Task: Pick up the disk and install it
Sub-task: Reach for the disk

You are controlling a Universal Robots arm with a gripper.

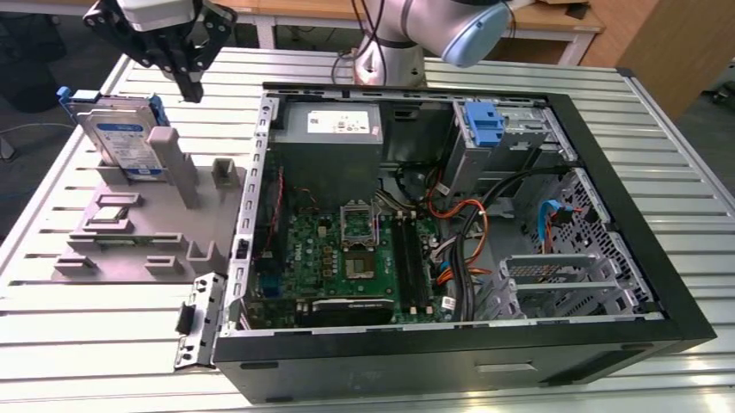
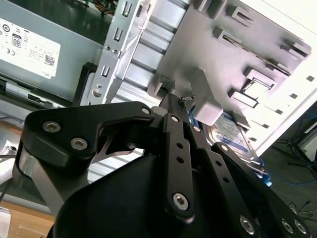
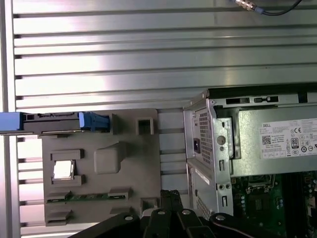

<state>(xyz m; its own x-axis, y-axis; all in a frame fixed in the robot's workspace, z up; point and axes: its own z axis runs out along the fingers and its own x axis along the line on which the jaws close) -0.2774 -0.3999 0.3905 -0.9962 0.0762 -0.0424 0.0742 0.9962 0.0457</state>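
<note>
Now | gripper (image 1: 189,89): my jaws pressed together, empty, over the holder's (image 1: 126,232) edge | disk (image 1: 120,138): stands on edge in the holder's slot, top free, likely so I can pinch it | case (image 1: 643,284): beside the holder, lying open for installing

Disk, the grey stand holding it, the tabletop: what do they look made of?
Disk: silvery metal body with dull sheen, white-and-blue label, blue frame that looks like moulded plastic. Grey stand: uniform matte grey, blocky shapes, probably plastic. Tabletop: ribbed silver slats with bright glare, likely aluminium.
</note>
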